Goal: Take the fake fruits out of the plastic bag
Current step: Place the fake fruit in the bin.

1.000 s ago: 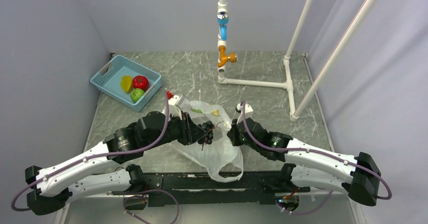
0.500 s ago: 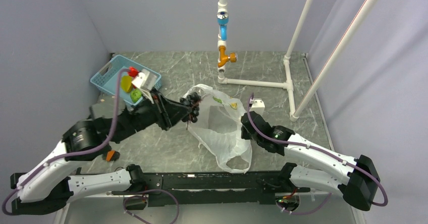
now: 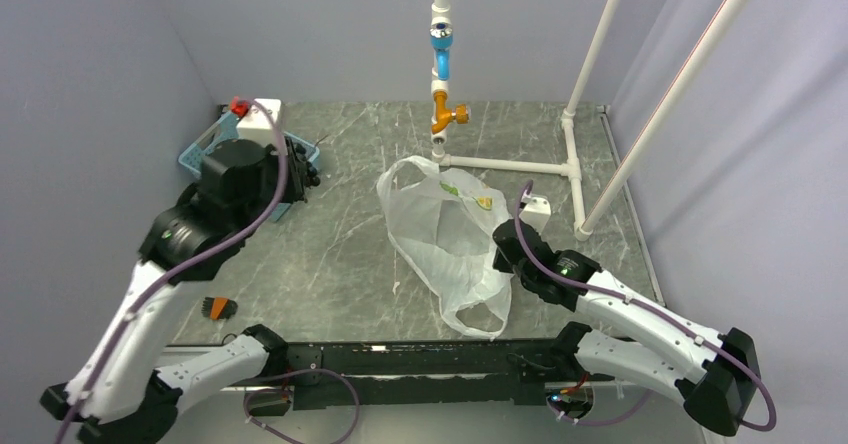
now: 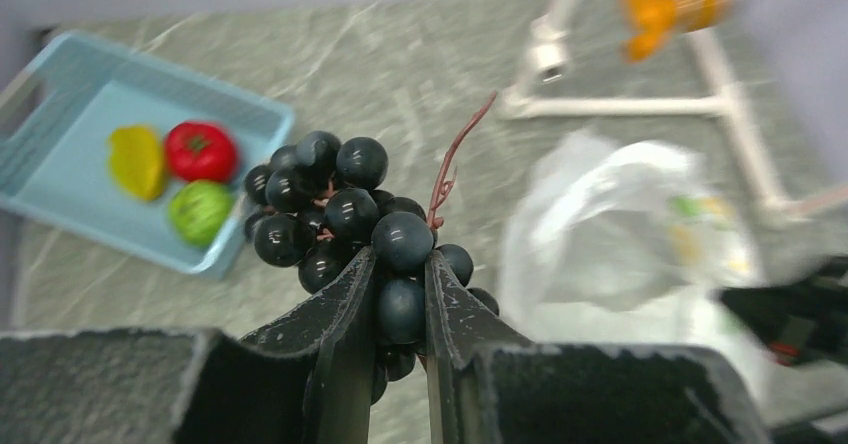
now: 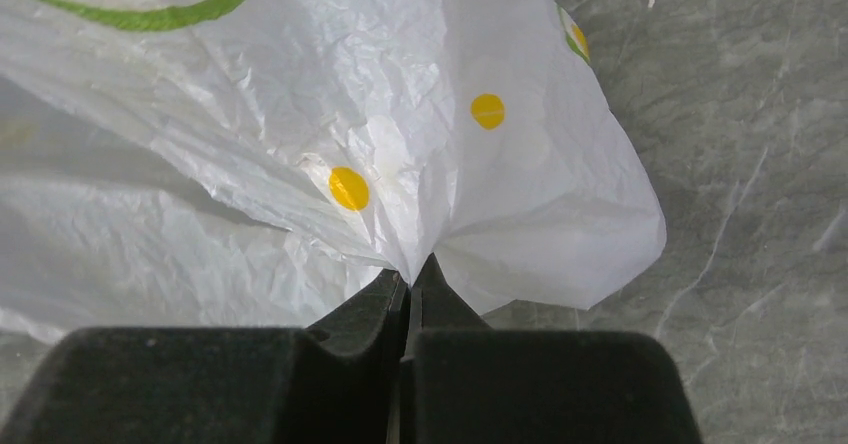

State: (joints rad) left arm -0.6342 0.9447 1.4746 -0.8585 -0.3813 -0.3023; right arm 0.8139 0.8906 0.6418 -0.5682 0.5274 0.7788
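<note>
My left gripper is shut on the dark purple-black bunch and holds it in the air beside the blue basket. In the top view the left gripper and bunch hang over the basket's right end. The red round fruit, yellow oblong fruit and green round fruit lie in the basket. The white plastic bag lies crumpled mid-table. My right gripper is shut on a pinch of the bag at its right edge.
A white pipe frame with an orange and blue valve stands at the back of the table. A small black and orange object lies near the front left. Grey walls close in the left, back and right.
My left arm has lifted the bunch out of the bag and swung it left and back, to the basket. My right gripper has pulled the bag slightly rightward.
</note>
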